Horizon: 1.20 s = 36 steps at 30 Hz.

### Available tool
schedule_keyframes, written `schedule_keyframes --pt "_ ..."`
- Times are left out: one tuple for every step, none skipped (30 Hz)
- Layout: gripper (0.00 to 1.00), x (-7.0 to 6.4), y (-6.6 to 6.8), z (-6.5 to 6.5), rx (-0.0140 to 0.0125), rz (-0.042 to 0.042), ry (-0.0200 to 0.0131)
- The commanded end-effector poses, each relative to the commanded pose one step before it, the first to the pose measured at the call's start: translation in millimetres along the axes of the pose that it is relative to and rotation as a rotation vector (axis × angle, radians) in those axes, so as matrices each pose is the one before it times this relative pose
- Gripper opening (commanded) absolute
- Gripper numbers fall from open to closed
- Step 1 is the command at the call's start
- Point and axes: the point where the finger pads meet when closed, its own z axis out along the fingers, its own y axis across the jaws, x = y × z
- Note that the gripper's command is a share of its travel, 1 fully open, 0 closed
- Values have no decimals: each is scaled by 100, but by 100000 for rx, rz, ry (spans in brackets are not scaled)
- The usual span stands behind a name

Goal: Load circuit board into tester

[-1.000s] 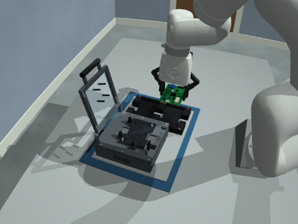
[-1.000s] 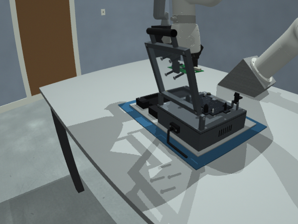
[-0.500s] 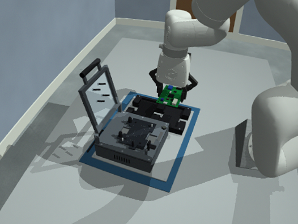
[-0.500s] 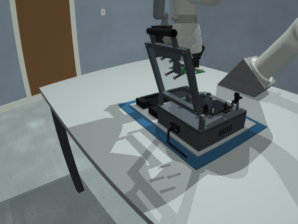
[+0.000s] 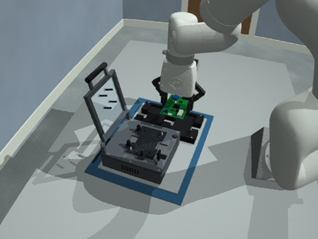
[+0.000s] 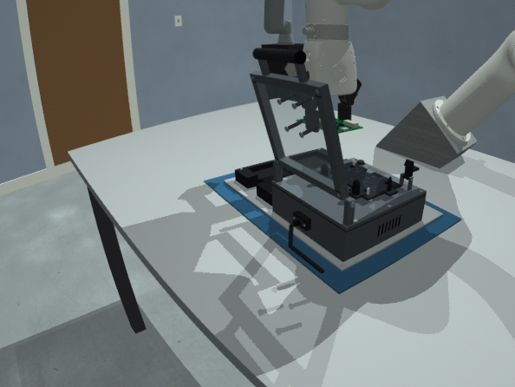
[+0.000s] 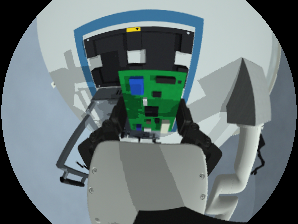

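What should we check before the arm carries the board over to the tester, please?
- Board held between the gripper's fingers: ok
- Board lifted clear of the tray: ok
- Board face up: ok
- Lid standing open: ok
- Pin plate free of any other board: ok
- Both holes lined up with the pins: not ok, board still away from the tester
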Motion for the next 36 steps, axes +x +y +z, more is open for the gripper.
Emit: schedule_keyframes --pt "79 -920 -460 -266 397 68 305" --pt "79 0 0 0 0 0 0" --pt "79 -348 -119 -25 0 0 0" --pt "79 -353 -121 -25 0 0 0" --pt "79 -356 -122 -25 0 0 0" --pt "79 -358 -123 -26 0 0 1" --pt "79 -360 -123 -26 0 0 0" --pt "79 -361 -123 -26 0 0 0" --pt "79 -361 -123 -26 0 0 -1" --pt "79 -360 -123 -26 0 0 0" --pt "79 -359 -123 -26 0 0 0" --pt "79 -358 -122 -25 0 0 0" --pt "79 -356 -121 -25 0 0 0" --pt "79 -353 -120 -25 0 0 0" --pt "79 -349 -120 -25 0 0 0" --pt "79 -345 -118 -25 0 0 0" --pt "79 -341 -116 -24 0 0 0" --pt "79 0 0 0 0 0 0" --pt "79 0 0 0 0 0 0" --pt "79 -336 -115 -24 0 0 0" --pt "79 -330 -113 -24 0 0 0" --pt "79 -324 -111 -23 0 0 0" --pt "79 -318 -108 -22 0 0 -1" --pt "79 -310 -107 -22 0 0 1" --pt "79 -303 -104 -22 0 0 0" --pt "79 -295 -100 -21 0 0 -1" --pt "79 -286 -98 -20 0 0 1" --pt "79 -278 -95 -20 0 0 0" --pt "79 -269 -92 -19 0 0 0" --pt "79 -259 -89 -18 0 0 0" --pt "79 -250 -85 -18 0 0 0" --pt "79 -239 -82 -17 0 0 0" --pt "79 -229 -78 -16 0 0 0" --pt "79 -218 -75 -16 0 0 0" --pt "79 0 0 0 0 0 0" --pt "79 0 0 0 0 0 0"
